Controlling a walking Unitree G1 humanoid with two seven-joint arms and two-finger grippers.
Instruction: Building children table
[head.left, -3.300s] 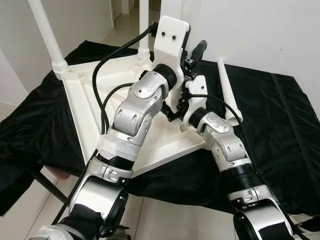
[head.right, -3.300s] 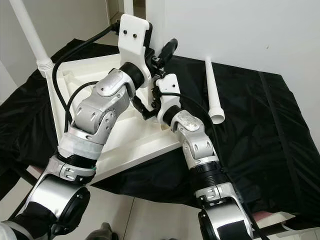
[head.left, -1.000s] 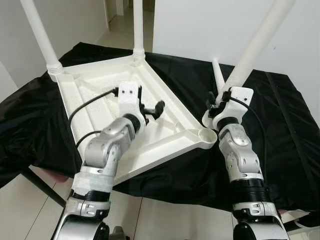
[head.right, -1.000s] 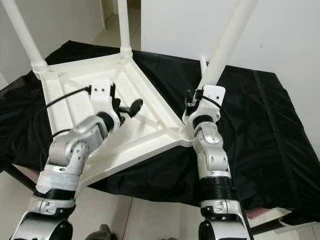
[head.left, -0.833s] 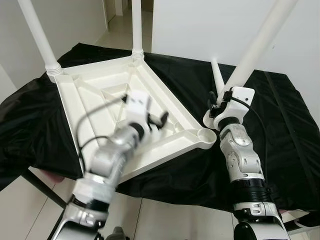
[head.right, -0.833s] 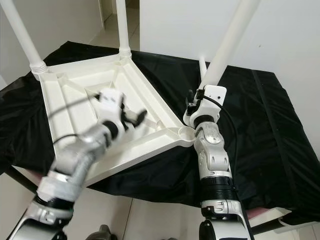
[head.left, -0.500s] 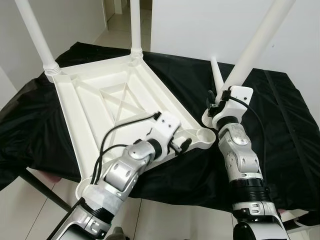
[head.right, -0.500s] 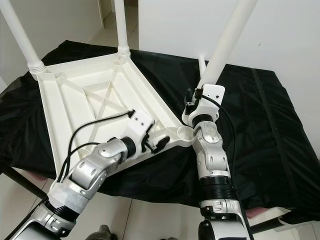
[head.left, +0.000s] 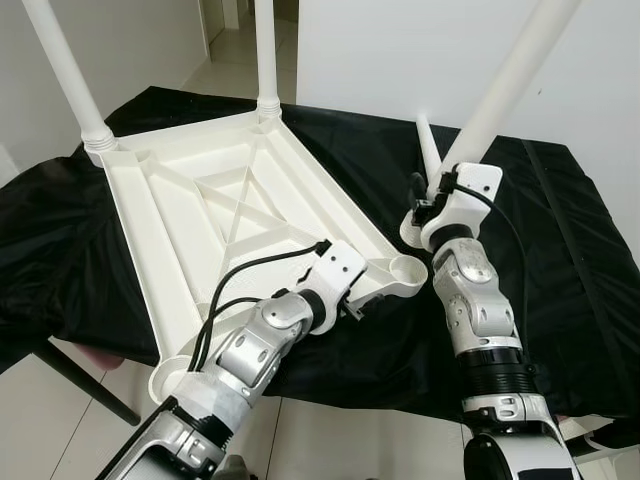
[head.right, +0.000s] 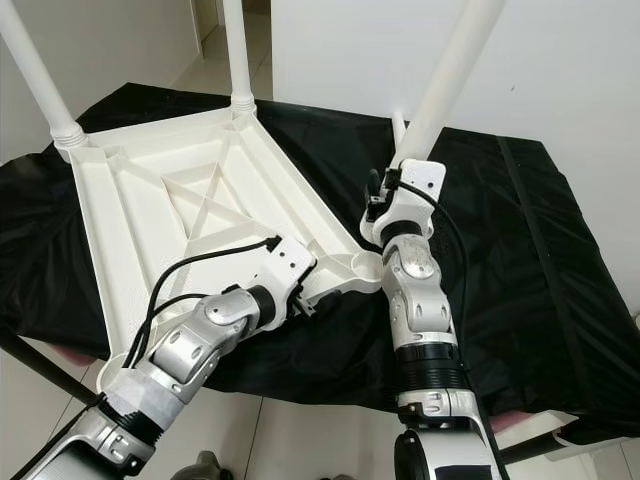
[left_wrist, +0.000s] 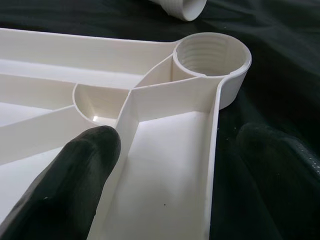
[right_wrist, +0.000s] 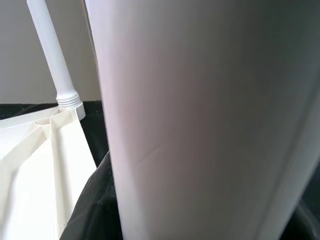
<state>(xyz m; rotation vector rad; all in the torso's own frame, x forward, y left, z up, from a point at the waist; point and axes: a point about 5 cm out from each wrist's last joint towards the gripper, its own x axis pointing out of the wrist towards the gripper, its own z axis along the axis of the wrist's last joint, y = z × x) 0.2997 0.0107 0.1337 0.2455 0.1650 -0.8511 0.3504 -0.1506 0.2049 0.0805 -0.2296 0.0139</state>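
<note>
Left wrist view: left fingers (left_wrist: 75, 185) spread astride tabletop (head.left: 190, 215) rim; right wrist view: right fingers (head.left: 425, 205) clamping raised leg (head.left: 505, 85).

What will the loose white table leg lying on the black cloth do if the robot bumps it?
The loose leg is a round, tapered tube, so it would probably roll, likely curving rather than going straight. It looks like hollow plastic, so probably light and stiff. The soft black cloth may slow it.
</note>
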